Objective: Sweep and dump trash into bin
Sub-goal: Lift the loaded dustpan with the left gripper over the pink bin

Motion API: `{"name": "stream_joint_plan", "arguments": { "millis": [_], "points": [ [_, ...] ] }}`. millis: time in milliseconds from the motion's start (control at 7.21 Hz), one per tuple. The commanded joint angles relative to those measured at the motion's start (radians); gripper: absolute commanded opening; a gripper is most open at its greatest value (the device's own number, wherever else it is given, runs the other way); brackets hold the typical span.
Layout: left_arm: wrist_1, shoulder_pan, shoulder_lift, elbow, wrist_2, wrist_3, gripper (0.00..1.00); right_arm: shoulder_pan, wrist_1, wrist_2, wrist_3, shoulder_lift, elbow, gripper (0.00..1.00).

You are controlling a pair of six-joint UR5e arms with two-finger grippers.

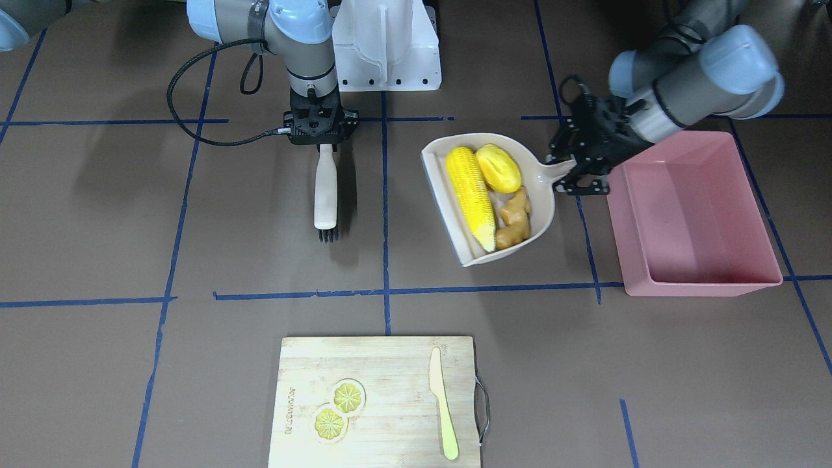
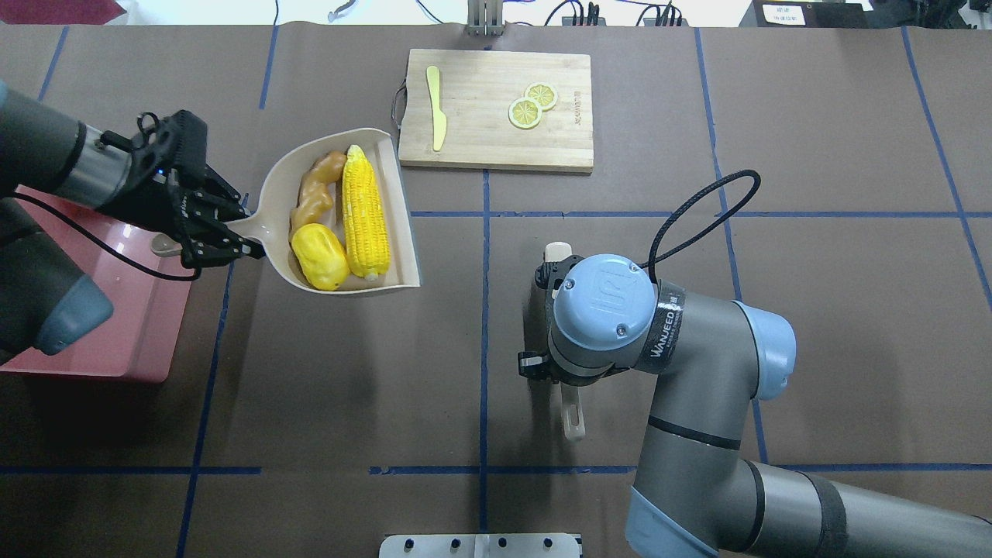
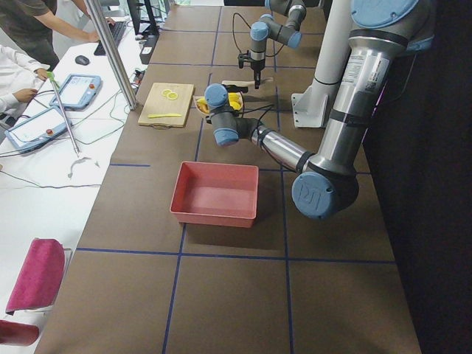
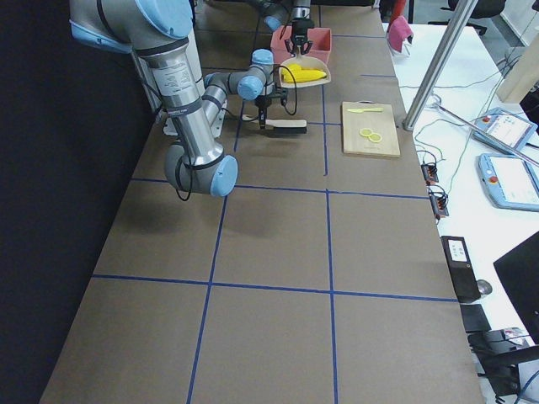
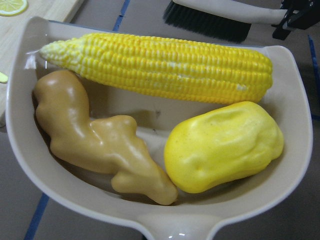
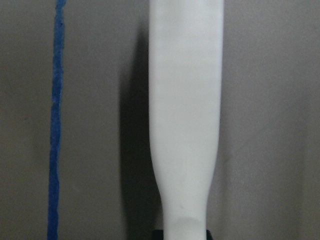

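1. Inside the dustpan (image 1: 543,220) lie all three pieces of trash. The corn cob (image 1: 471,195) stretches along the pan's open front edge. The yellow lump (image 1: 498,168) sits behind it, against the curved back wall near the handle. The ginger root (image 1: 513,218) lies along that same wall and touches the lump.
2. At the dustpan's handle, the left gripper (image 1: 564,173) is clamped on the stem, with a finger on either side of it. The pan is raised well above the table (image 1: 260,364), and a shadow shows under its front corner.
3. Just past the dustpan's handle, beyond the left gripper, stands the pink bin (image 1: 695,221). The pan is beside the bin, not over it.
4. On the dustpan's open side, well apart from it, the right gripper (image 1: 323,140) points straight down and grasps the pale handle of a brush (image 1: 325,188). The brush runs roughly parallel to the pan's front edge, with its dark bristles at the end away from the gripper.
5. Beyond the dustpan's front corner, on the side away from the robot's base, a wooden cutting board (image 1: 390,364) lies flat. A yellow-green knife (image 1: 443,406) rests on the half of the board nearer the dustpan. Two lemon slices (image 1: 348,395) lie on the farther half, touching each other.
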Motion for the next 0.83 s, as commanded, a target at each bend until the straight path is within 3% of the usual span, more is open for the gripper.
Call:
{"name": "stream_joint_plan", "arguments": {
  "millis": [0,694],
  "points": [
    [-0.029,-0.131,0.041,0.015,-0.088,0.022,0.00,0.003,0.001,-0.003,-0.009,-0.002,-0.001,0.00],
    [-0.017,-0.450,0.098,0.205,-0.277,0.274,0.00,0.003,0.004,-0.003,-0.009,0.000,-0.001,0.00]
  ]
}}
